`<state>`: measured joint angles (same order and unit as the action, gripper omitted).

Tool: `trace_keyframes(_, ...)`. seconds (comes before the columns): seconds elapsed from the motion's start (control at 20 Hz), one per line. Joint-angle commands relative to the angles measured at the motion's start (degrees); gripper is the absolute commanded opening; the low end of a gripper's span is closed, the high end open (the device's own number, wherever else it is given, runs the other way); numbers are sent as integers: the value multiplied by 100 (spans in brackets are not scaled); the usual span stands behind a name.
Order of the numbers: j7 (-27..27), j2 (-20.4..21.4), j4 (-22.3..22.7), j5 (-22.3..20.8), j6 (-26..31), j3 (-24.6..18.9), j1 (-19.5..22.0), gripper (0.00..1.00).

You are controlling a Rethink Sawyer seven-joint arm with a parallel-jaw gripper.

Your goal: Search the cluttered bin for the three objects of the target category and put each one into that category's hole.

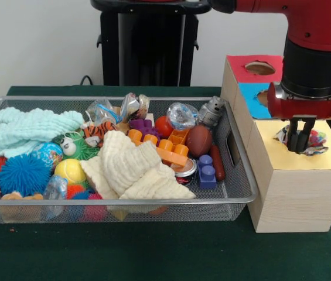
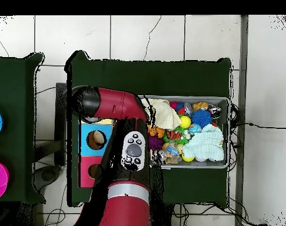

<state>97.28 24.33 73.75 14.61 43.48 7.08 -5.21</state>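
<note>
My gripper (image 1: 299,143) hangs over the hole (image 1: 306,146) in the yellow face of the pale wooden box (image 1: 297,193), right of the bin. It is shut on a white fabric bundle with coloured patches (image 1: 316,139), which sits in the mouth of the hole. The wire mesh bin (image 1: 124,202) is full of toys. I cannot make out another printed bundle in it. In the overhead view the red arm (image 2: 119,106) covers the gripper and the yellow face. The bin (image 2: 219,100) lies to its right.
The box also has a blue-faced hole (image 1: 263,96) and a red-faced hole (image 1: 259,68) behind the yellow one. In the bin lie a cream muslin cloth (image 1: 133,170), a mint-green cloth (image 1: 27,130), spiky balls, plastic bricks and a small brown football (image 1: 198,140).
</note>
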Motion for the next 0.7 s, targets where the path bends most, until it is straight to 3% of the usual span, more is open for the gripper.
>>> trace_keyframes(0.05, 842, -545, 167, -241, 1009, -247, -63, 0)
trace_keyframes(0.25, 950, -197, 127, -333, 1531, -12, -221, 0)
trace_keyframes(0.4, 816, -303, -84, -382, 1533, -27, -157, 0)
trace_keyframes(0.7, 461, -755, 52, -477, -678, -435, -3, 0)
